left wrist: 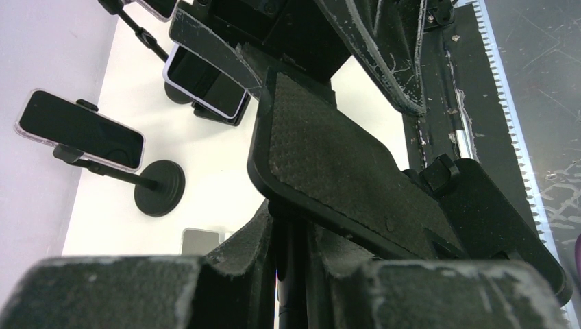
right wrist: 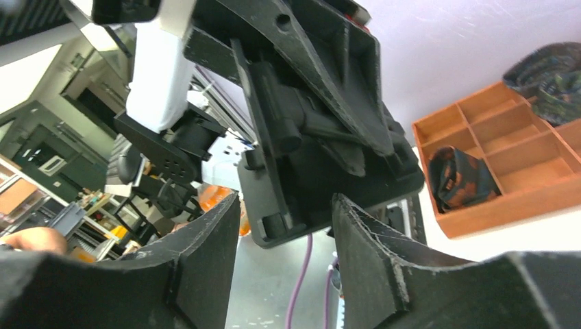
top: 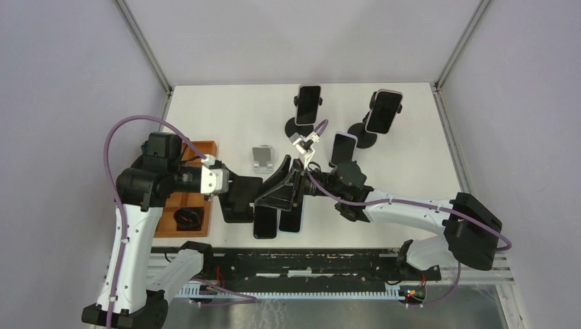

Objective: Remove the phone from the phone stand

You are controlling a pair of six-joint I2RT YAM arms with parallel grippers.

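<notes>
A black phone stand (top: pixel 277 186) is held off the table at the centre front. My left gripper (top: pixel 246 184) is shut on its stem (left wrist: pixel 296 274). Its textured rest plate (left wrist: pixel 329 164) is bare. My right gripper (top: pixel 301 182) is open, its fingers (right wrist: pixel 205 247) on either side of the plate's lower edge (right wrist: pixel 274 226), apart from it. Two dark phones (top: pixel 266 223) (top: pixel 291 219) lie flat on the table just under the stand.
Three other phones stand in black holders at the back (top: pixel 308 103) (top: pixel 382 113) (top: pixel 342 148). A small silver stand (top: pixel 262 157) is left of them. A wooden compartment tray (top: pixel 183 199) with dark items sits at the left, also in the right wrist view (right wrist: pixel 507 164).
</notes>
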